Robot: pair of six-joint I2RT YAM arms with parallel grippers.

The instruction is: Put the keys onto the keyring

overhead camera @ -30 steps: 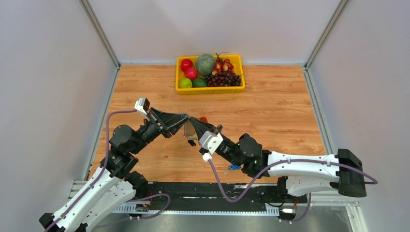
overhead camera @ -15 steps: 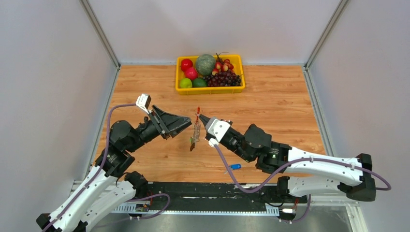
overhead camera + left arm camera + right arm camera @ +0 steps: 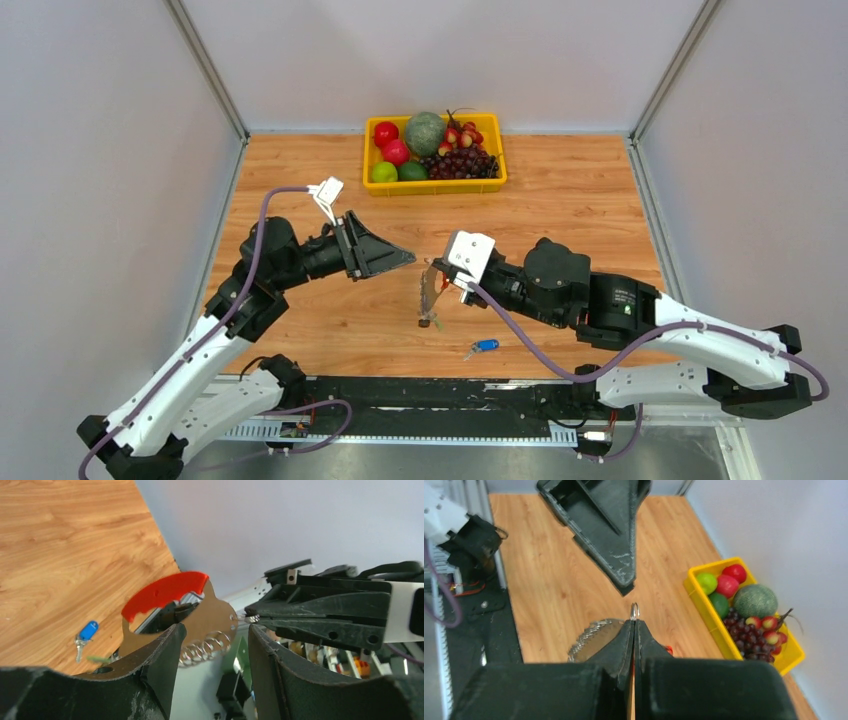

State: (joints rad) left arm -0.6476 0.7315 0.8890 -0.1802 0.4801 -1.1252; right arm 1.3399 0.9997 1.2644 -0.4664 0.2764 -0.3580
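My right gripper (image 3: 436, 266) (image 3: 634, 622) is shut on the keyring (image 3: 635, 611), a thin silver ring poking out of its tips. The grey spring-like charm (image 3: 428, 300) hangs below it, above the table. In the left wrist view the charm (image 3: 205, 649) and a flat brown card with a red strip (image 3: 165, 592) hang together from the ring (image 3: 251, 618). My left gripper (image 3: 405, 262) (image 3: 215, 630) is open and empty, its tips a short way left of the ring. The blue key (image 3: 485, 346) (image 3: 87, 631) lies on the wood near the front edge.
A yellow basket (image 3: 435, 186) (image 3: 702, 605) of fruit stands at the back centre. White walls close in the left, right and far sides. The black rail (image 3: 430, 395) with the arm bases runs along the near edge.
The two grippers were tip to tip and have drawn apart. The right gripper has kept the keyring and swung it nearer. The left arm has let go.
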